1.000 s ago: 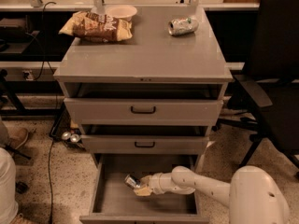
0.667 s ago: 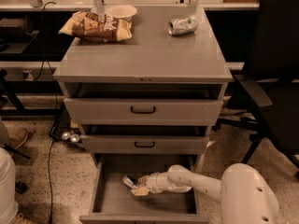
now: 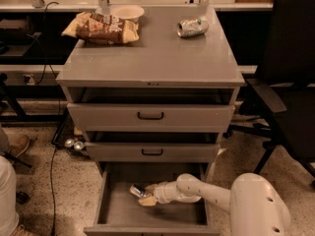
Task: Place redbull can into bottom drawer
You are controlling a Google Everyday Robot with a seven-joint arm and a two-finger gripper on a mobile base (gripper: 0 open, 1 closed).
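The bottom drawer (image 3: 123, 215) is pulled open at the foot of the grey cabinet, and its flat grey floor shows. The redbull can (image 3: 136, 190), small and silver with a shiny end, lies tilted low over the drawer floor, left of the middle. My gripper (image 3: 146, 197) reaches into the drawer from the right and is opening at the can's right end. My white arm (image 3: 206, 193) crosses the drawer's right side.
On the cabinet top (image 3: 152, 58) lie a chip bag (image 3: 101, 28), a white bowl (image 3: 127, 12) and a silver can with green marks (image 3: 193, 27). Two shallower drawers (image 3: 150, 116) stand slightly open above. A black chair (image 3: 290, 82) stands at the right. Small cans (image 3: 73, 144) lie on the floor at the left.
My arm's bulky part has shifted slightly left. The can and the gripper stay in nearly the same spot in the drawer.
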